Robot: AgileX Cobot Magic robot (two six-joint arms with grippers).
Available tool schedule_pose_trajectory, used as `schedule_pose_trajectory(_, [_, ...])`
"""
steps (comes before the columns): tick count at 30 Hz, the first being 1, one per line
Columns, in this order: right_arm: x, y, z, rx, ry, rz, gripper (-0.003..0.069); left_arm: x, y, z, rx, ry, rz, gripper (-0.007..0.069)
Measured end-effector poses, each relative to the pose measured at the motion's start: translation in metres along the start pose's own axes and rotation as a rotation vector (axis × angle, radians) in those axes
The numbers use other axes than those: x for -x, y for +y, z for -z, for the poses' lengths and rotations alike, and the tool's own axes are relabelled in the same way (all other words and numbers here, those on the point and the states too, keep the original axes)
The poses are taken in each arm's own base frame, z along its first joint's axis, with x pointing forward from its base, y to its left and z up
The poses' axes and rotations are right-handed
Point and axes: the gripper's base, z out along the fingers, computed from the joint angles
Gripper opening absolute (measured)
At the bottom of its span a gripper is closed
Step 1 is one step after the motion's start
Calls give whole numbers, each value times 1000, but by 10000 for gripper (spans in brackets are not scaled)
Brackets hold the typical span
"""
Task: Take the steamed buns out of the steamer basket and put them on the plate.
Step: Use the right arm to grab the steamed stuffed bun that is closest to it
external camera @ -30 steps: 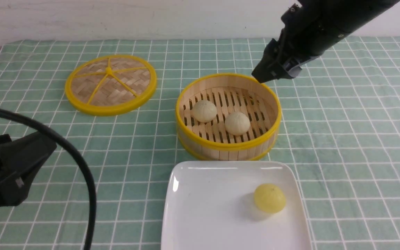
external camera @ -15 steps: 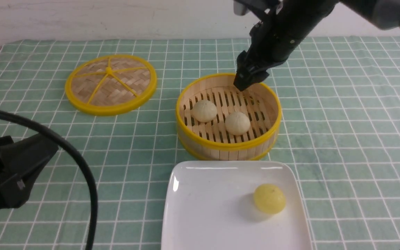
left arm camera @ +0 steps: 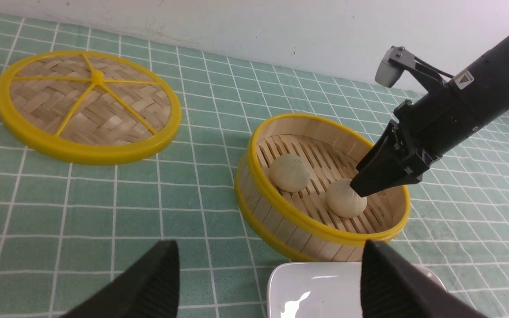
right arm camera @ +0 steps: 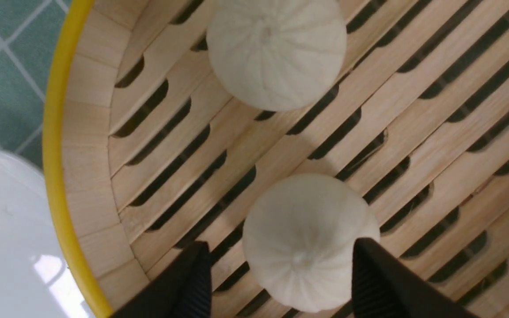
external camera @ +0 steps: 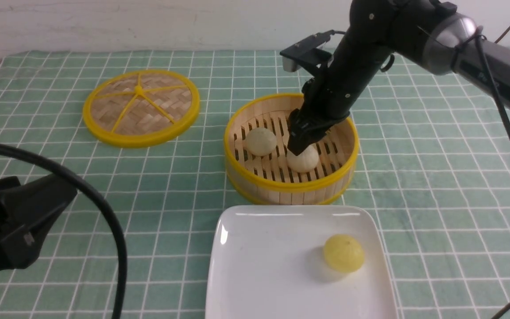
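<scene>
Your right gripper (external camera: 299, 148) reaches down inside the round bamboo steamer basket with yellow rims (external camera: 290, 188), which stands on the green checked tablecloth (external camera: 436, 177). Its jaws are parted and straddle the pale beige steamed bun nearer the plate (external camera: 304, 161). In the right wrist view, one of its black ribbed fingers (right arm camera: 188, 287) stands clear of the bun. The other sits at the bun's edge, and you cannot tell whether it touches. Nothing is clamped.

The second pale beige steamed bun (external camera: 260, 141) lies on the slatted floor just beside the first, toward your left. The bright yellow steamed bun (external camera: 343, 252) rests on the glossy white square plate (external camera: 259, 266), toward the plate's right side. The plate lies just in front of the basket.

Your left gripper (left arm camera: 270, 247) is held high at the near left, well apart from the basket, its jaws spread wide with nothing between them. The flat woven lid with yellow spokes (external camera: 141, 106) lies on the cloth to the basket's far left.
</scene>
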Motion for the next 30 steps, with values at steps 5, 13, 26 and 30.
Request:
schedule_pose_trajectory(5, [0,0,0,-1,-2,8,428,0,0,0,0,0,-1,544])
schedule_pose_trajectory(13, [-2,-1,-16,-8,29,38,428,0,0,0,1,1,-2,544])
schedule_pose_trajectory(26, [-3,-5,-20,-44,39,62,321,0,0,0,1,1,-3,544])
schedule_pose_trajectory(30, [-2,-3,-21,-43,37,96,126,0,0,0,1,1,-3,544])
